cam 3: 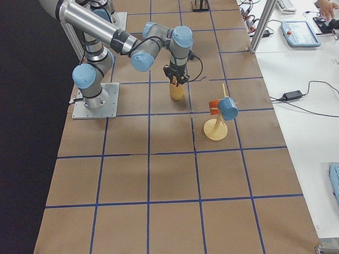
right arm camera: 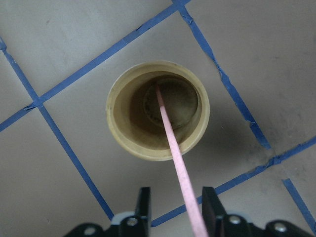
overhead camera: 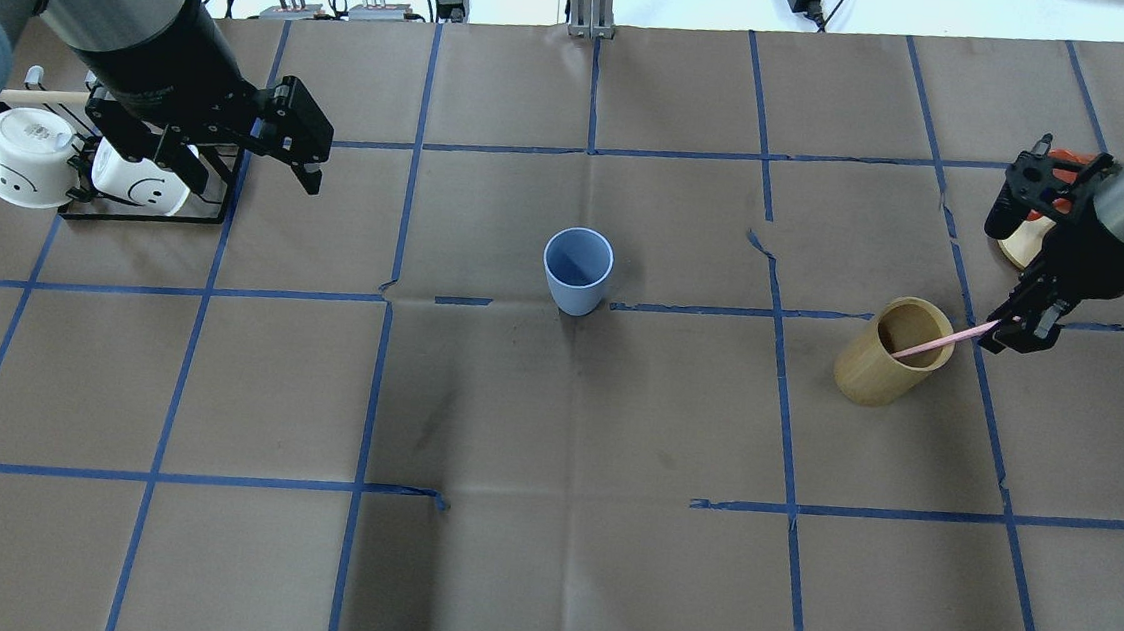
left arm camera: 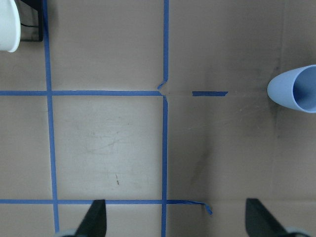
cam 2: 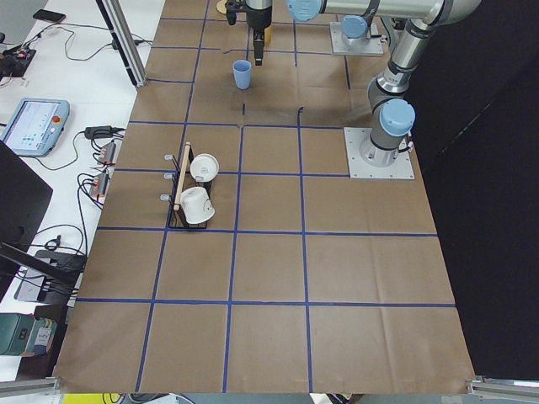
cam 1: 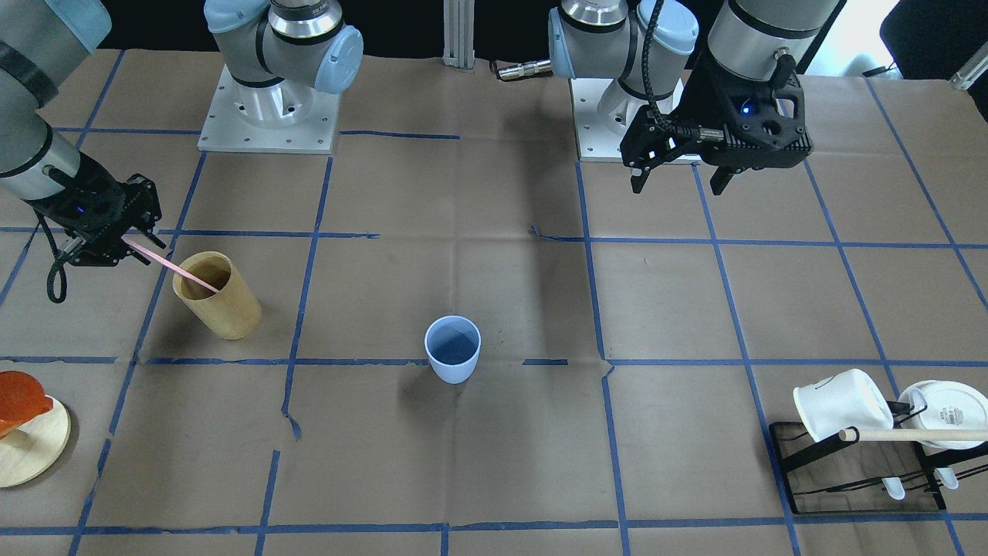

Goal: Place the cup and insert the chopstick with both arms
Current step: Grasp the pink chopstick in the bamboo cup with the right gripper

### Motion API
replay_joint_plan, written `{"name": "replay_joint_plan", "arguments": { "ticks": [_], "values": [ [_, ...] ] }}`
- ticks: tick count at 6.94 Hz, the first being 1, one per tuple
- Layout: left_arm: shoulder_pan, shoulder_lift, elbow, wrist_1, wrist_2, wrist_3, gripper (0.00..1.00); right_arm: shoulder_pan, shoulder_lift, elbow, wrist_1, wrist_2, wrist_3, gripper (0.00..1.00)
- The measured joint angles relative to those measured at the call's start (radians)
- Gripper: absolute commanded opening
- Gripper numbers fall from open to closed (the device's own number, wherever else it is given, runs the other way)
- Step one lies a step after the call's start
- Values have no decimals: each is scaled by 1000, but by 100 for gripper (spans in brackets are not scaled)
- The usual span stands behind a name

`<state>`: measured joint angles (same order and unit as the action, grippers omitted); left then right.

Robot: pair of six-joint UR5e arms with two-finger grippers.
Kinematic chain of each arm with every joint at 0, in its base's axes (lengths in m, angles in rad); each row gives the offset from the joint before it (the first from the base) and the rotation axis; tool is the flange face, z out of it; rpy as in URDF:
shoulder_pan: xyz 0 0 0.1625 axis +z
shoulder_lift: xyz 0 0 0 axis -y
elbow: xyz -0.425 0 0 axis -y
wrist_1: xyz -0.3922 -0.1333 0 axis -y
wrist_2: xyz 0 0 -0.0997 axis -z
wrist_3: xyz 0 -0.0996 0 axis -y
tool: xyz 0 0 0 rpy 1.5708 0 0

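The light blue cup (cam 1: 452, 349) stands upright in the middle of the table, also in the overhead view (overhead camera: 577, 272) and at the right edge of the left wrist view (left arm camera: 296, 89). My left gripper (cam 1: 679, 181) hangs open and empty above the table, well apart from it. A thin pink chopstick (cam 1: 174, 266) leans in a tan wooden cup (cam 1: 224, 301), its lower end on the cup's bottom (right arm camera: 159, 96). My right gripper (right arm camera: 177, 212) straddles its upper end. The jaws are narrowed; the stick lies against one finger, with a gap to the other.
A black rack (cam 1: 857, 494) with white mugs (cam 1: 841, 401) and a pale wooden dowel (cam 1: 918, 435) stands on my left side. A round wooden stand (cam 1: 35, 455) with an orange piece sits near the right arm. Blue tape lines grid the brown table.
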<state>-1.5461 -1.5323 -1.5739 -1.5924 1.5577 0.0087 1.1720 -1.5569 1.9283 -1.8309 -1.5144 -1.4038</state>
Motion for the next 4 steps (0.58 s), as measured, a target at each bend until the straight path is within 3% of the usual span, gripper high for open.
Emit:
{"name": "replay_joint_plan", "arguments": {
  "ticks": [4],
  "values": [
    [1,-6,6,3,7,-5,100,0,-7,-28,20,-31,36,14]
  ]
}}
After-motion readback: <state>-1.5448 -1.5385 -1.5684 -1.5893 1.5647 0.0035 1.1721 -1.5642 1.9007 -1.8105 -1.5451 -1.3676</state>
